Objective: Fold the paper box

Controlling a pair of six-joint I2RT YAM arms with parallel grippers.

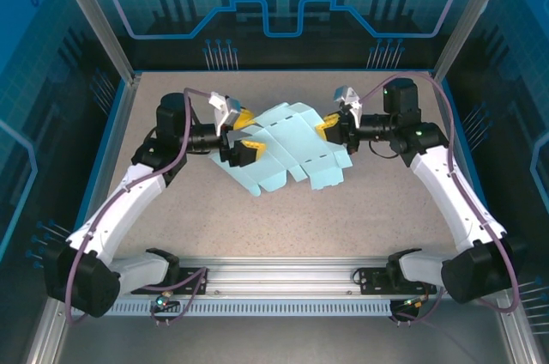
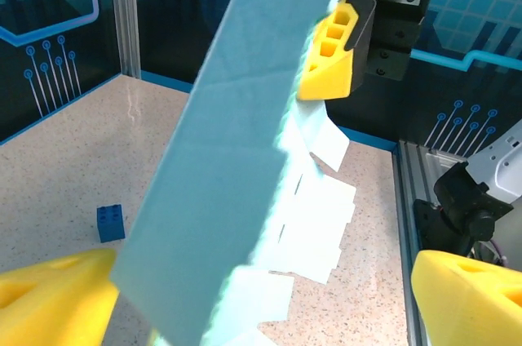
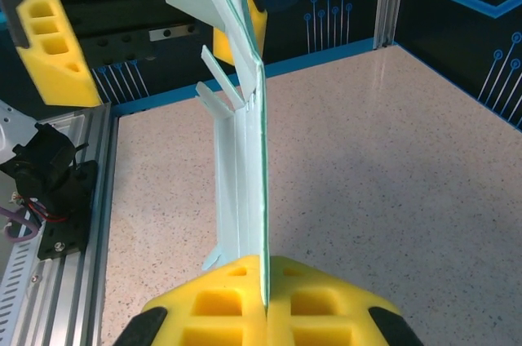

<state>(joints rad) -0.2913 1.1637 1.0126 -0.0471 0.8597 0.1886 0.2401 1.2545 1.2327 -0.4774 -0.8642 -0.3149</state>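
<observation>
Well, pale sky-blue thin-card paper box [image 1: 296, 149] (flat die-cut sheet, light & floppy) hangs over speckled table [image 1: 274, 227], right gripper [image 3: 265, 285] clamped on its edge, left gripper [image 1: 246, 136] wide open astride it; grip nr creases.

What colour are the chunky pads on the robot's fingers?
Bright yellow pads; clearest in the right wrist view.

The paper box sheet [image 1: 296, 149] hangs tilted above the middle of the table [image 1: 257, 218]. It spans from the right gripper [image 1: 330, 130], which pinches it, to the left gripper [image 1: 245, 136], blocking any straight pass between them. The left gripper's spread fingers straddle the sheet's edge, with room on each side. Bare tabletop lies free toward the rail [image 1: 274, 271] and the back wall. A small dark blue cube [image 2: 110, 223] sits on the tabletop.
</observation>
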